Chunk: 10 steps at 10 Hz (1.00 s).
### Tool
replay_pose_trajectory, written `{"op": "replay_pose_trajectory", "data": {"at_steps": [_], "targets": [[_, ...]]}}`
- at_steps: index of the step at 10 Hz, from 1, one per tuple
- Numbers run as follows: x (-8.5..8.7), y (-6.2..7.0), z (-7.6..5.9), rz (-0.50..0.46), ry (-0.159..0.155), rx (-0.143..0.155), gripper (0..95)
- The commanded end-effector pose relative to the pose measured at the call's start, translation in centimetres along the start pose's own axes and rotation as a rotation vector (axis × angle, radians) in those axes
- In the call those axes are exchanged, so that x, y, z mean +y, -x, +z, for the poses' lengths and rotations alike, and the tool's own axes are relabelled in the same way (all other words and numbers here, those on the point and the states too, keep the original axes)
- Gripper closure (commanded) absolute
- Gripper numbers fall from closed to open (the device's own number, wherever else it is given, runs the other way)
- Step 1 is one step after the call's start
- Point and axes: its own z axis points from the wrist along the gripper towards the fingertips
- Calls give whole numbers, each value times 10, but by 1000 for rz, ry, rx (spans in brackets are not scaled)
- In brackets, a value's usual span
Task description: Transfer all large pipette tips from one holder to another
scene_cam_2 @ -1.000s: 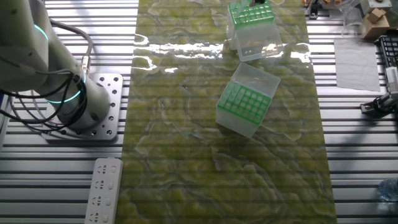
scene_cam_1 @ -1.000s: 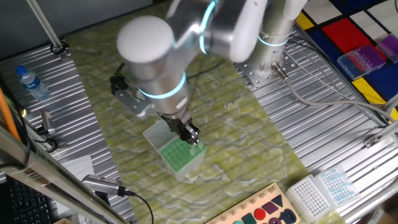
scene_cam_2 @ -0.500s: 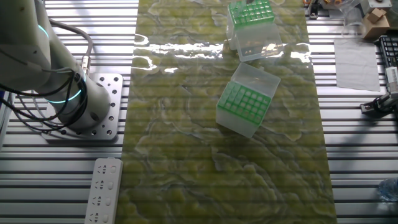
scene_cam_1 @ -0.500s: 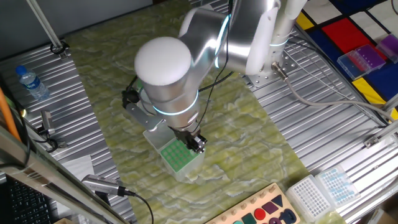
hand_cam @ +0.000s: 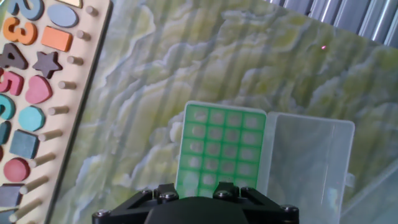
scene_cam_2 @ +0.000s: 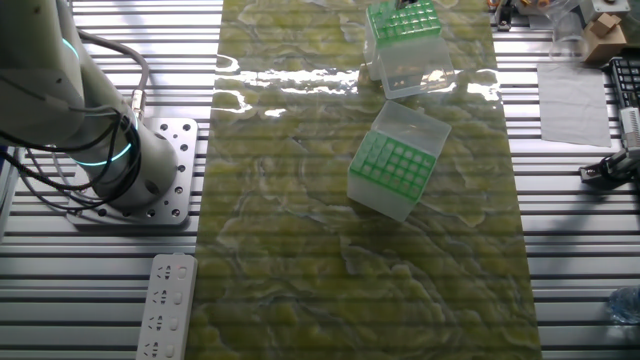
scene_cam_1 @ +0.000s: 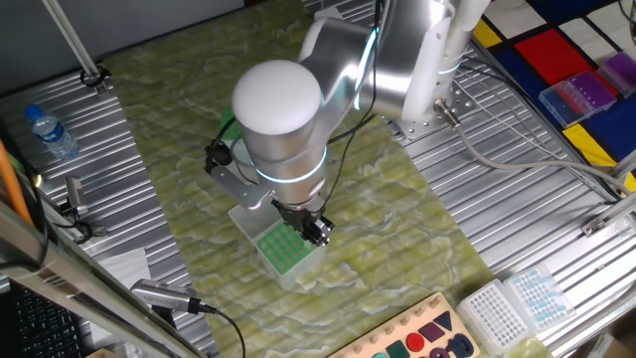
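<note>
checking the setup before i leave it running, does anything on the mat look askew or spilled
Nothing is spilled. The green-gridded clear plastic tip box in the middle of the marbled green mat sits rotated against the mat's edges, its lid hinged open. A second green-gridded box sits further along the mat.

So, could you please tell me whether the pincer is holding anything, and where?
It holds nothing: the pincer hangs over the green rack, fingertips empty.

A green-gridded holder (hand_cam: 219,154) with a clear lid (hand_cam: 307,163) sits on a yellow-green marbled mat (scene_cam_2: 300,250). The shape board (hand_cam: 37,81) carries orange, pink, teal and dark pieces (on pale wood).
</note>
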Motion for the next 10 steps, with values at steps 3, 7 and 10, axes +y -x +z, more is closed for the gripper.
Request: {"op": "replay_pose_trajectory", "data": {"at_steps": [3,7,10], "targets": [[1,1,7,-10,-7,-26,760],[1,2,12,-22,-15,-51,760],[1,2,15,-28,-19,-61,760]]}}
